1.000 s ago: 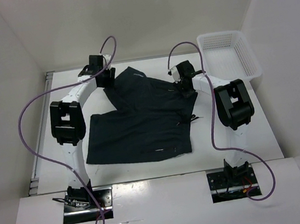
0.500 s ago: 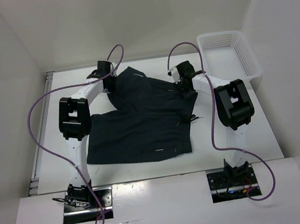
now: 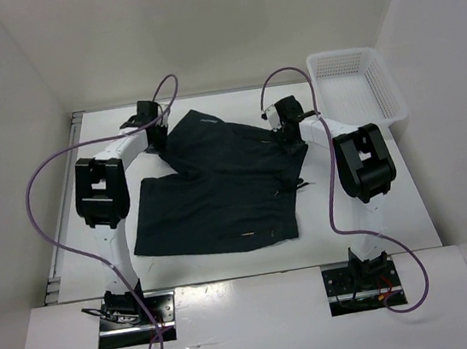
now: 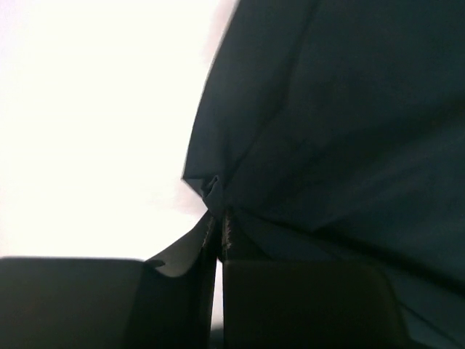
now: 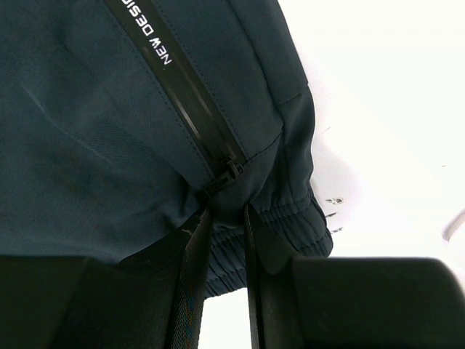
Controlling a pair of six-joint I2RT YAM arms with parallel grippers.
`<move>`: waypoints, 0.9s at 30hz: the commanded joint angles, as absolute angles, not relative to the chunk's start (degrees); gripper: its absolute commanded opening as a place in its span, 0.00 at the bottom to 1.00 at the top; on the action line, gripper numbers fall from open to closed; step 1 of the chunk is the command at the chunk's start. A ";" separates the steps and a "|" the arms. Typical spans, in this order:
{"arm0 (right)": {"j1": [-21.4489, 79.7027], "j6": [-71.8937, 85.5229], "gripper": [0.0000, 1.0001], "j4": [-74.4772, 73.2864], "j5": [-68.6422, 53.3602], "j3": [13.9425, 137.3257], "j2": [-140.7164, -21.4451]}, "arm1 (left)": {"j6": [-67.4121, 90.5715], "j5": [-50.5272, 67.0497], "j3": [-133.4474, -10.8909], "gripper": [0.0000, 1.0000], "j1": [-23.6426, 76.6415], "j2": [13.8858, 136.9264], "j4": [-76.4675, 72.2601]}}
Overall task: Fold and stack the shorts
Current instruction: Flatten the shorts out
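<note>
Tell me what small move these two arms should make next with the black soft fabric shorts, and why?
Probably draw the left gripper's corner toward the near left, then open that gripper and lift it away to re-grip, while the right stays at the waistband. The left gripper is shut on the far left corner of the black fabric shorts, the right gripper on their elastic waistband, and the cloth lies mostly spread out.

Bright, even light, soft shadows; wrist views blow the table [image 4: 87, 109] out white (foreground dark, blurred).
</note>
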State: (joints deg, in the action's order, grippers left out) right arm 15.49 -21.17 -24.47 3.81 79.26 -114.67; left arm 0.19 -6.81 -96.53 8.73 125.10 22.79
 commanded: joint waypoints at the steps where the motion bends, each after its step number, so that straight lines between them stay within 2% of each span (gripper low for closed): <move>1: 15.82 -21.80 0.29 -23.82 4.74 78.93 -111.80 | 0.00 -7.12 -92.39 0.06 6.15 116.39 25.14; 10: 17.75 -22.32 0.29 -23.82 4.22 79.45 -112.41 | 0.00 -5.01 -77.62 0.16 5.54 109.51 26.89; 13: 18.36 -22.85 0.43 -23.82 3.69 79.98 -112.41 | 0.00 -6.94 -74.54 0.22 5.54 108.98 26.37; 14: 18.37 -22.85 0.53 -24.34 3.00 79.98 -112.41 | 0.00 -6.94 -73.92 0.29 5.54 108.98 27.15; 16: 18.37 -23.46 0.62 -25.05 2.29 80.59 -111.72 | 0.00 -6.94 -73.21 0.45 5.54 106.88 28.21; 17: 18.37 -23.47 0.63 -25.05 2.29 80.60 -111.71 | 0.00 -6.94 -73.73 0.57 5.54 106.27 28.91; 20: 18.37 -23.47 0.65 -25.05 2.89 81.99 -109.43 | 0.00 -4.84 -80.57 0.63 5.54 105.64 29.97; 21: 18.37 -23.47 0.66 -25.05 2.90 82.87 -109.42 | 0.00 -4.05 -86.51 0.65 5.54 106.78 30.75; 27: 18.37 -23.99 0.67 -25.58 3.96 85.51 -108.90 | 0.00 0.70 -104.65 0.71 7.47 119.86 30.67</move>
